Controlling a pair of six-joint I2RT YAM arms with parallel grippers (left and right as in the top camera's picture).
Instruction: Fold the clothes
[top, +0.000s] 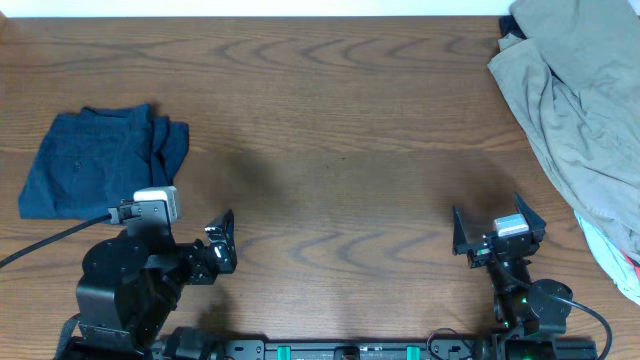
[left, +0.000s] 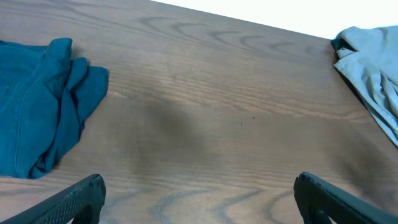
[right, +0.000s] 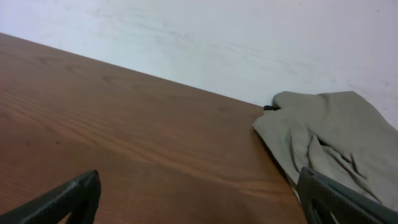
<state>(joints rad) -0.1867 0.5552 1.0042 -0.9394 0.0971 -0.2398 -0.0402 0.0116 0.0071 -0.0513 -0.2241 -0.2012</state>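
Observation:
A folded blue garment (top: 95, 160) lies at the left of the wooden table (top: 330, 150); it also shows at the left of the left wrist view (left: 40, 106). A crumpled pile of grey-green clothes (top: 580, 110) lies at the right edge, seen in the left wrist view (left: 373, 74) and the right wrist view (right: 329, 137). My left gripper (top: 222, 240) is open and empty near the front left, apart from the blue garment. My right gripper (top: 497, 230) is open and empty near the front right, short of the pile.
A light patterned cloth with a red bit (top: 618, 262) peeks from under the pile at the right edge. A pale wall (right: 217, 37) stands behind the table's far edge. Black cables run from the arm bases at the front.

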